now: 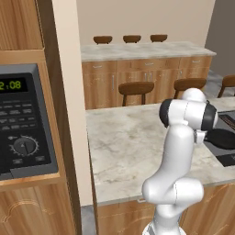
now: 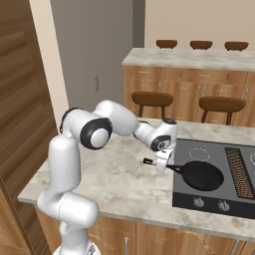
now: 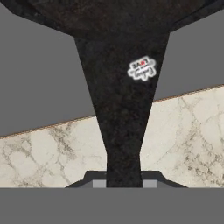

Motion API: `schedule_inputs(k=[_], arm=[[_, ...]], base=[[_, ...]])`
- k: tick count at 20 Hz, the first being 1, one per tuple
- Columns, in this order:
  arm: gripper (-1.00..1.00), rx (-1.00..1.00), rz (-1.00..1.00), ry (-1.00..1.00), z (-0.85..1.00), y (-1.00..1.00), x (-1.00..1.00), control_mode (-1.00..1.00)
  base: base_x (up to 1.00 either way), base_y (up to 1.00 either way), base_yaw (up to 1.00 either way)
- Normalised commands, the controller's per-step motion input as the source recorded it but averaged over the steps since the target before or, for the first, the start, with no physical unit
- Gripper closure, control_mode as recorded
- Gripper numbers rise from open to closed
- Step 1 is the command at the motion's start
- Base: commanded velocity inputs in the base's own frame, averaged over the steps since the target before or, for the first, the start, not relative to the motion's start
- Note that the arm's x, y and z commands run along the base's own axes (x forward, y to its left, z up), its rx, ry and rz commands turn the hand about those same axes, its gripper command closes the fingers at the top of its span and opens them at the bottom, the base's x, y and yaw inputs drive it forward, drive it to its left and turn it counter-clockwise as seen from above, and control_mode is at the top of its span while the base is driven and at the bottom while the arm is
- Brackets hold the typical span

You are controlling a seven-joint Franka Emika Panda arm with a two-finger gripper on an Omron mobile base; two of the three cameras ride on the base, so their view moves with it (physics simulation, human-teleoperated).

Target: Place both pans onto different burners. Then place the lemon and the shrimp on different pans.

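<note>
Marble-topped counter (image 1: 124, 137) on wooden cabinets (image 2: 164, 241). Built-in microwave (image 1: 23, 121) in wood cabinetry at left. Beyond, a second marble bar (image 2: 199, 59) with brown stools (image 2: 152, 98). Beige walls (image 1: 142, 18).

A pan (image 2: 201, 176) is sitting on the near left part of the cooktop (image 2: 199, 201), at the lower right of the right base view, its handle (image 2: 158, 164) reaching left over the counter (image 2: 114, 174). The gripper (image 2: 162, 165) is closing on that handle. A grille (image 2: 239, 172) is lying right of the pan. Two stools (image 2: 152, 98) are standing behind the counter, mid-frame, with a second counter (image 2: 189, 59) behind them. In the left base view, a microwave (image 1: 23, 119) is occupying the left edge.
</note>
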Motion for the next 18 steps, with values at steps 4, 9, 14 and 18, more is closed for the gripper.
schedule_inputs(k=[4, 9, 14, 18], arm=[[1.0, 0.0, -0.02, 0.0, 0.0, -0.21, 0.4, -1.0], [1.0, 0.0, 0.0, 0.01, 0.0, -0.09, 0.02, -1.0], [1.0, 0.0, 0.0, 0.0, 0.0, 0.0, 0.0, -1.0], [-1.0, 0.0, 0.0, 0.0, 0.0, 0.0, 0.0, -1.0]], base=[[0.0, 0.0, 0.0], [0.0, 0.0, 0.0], [0.0, 0.0, 0.0], [0.0, 0.0, 0.0]])
